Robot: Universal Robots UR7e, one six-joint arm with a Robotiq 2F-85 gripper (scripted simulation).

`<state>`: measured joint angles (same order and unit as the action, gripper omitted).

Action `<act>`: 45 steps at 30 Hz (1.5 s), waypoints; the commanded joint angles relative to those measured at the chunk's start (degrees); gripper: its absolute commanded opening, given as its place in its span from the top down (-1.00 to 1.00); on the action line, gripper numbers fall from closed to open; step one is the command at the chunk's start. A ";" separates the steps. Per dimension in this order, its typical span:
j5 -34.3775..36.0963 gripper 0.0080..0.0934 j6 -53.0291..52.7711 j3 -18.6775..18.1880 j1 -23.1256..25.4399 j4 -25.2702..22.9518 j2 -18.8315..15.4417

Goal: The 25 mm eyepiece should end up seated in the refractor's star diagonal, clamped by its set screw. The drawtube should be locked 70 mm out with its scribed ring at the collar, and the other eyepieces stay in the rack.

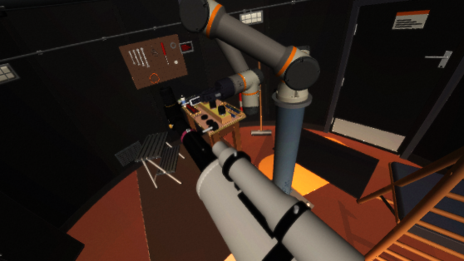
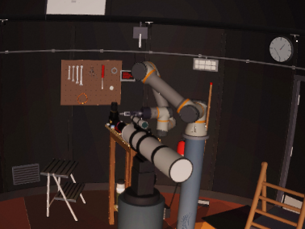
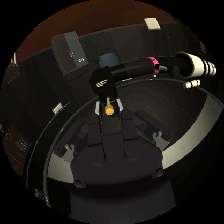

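Note:
The brass set screw knob point(image 3: 109, 109) of the black star diagonal point(image 3: 103, 85) sits right between the fingers of my gripper point(image 3: 109, 107), which is partly closed and holds nothing. The diagonal caps the black drawtube point(image 3: 132, 70), which runs to a pink ring point(image 3: 152, 67) at the white refractor point(image 1: 266, 208). From the side, my gripper point(image 1: 192, 101) hovers at the telescope's eyepiece end above the wooden rack table point(image 1: 214, 116). Dark eyepieces point(image 1: 211, 123) stand in the rack. I cannot tell whether an eyepiece sits in the diagonal.
The wooden rack table stands beside the telescope pier point(image 2: 141, 201), with my blue pedestal point(image 1: 288, 145) just right of it. A folding step stool point(image 2: 60, 181) stands to the left under a pegboard of tools point(image 2: 90, 82). A wooden chair stands at right.

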<state>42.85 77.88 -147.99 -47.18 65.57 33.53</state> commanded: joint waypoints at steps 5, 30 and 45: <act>0.00 0.61 0.00 -0.01 -0.01 -0.01 0.03; 0.00 1.00 -0.17 -0.01 -0.01 -0.01 0.03; 0.00 1.00 -2.99 -0.01 0.00 -0.01 0.03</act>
<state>42.82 74.86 -148.01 -47.18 65.54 33.53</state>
